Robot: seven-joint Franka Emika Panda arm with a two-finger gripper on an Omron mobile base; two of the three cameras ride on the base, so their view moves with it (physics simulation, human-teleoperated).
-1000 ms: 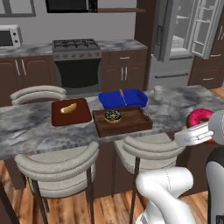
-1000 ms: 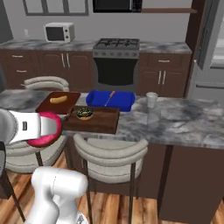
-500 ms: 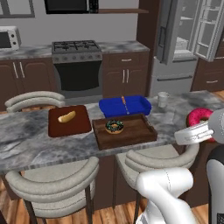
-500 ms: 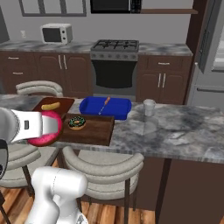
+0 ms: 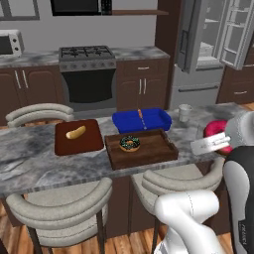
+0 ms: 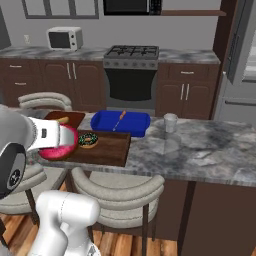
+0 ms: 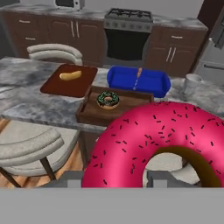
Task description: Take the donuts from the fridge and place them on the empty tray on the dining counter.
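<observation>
One red-frosted donut [image 7: 162,144], dark-sprinkled, clamped in the gripper [image 7: 113,179]; chocolate donut [image 5: 129,143] on tray [image 5: 149,154]

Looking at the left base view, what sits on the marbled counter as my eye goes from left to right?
Reddish-brown board carrying a bread roll → dark wooden tray with the chocolate donut → small white cup → red-frosted donut held in the gripper, above the counter's right end.
</observation>
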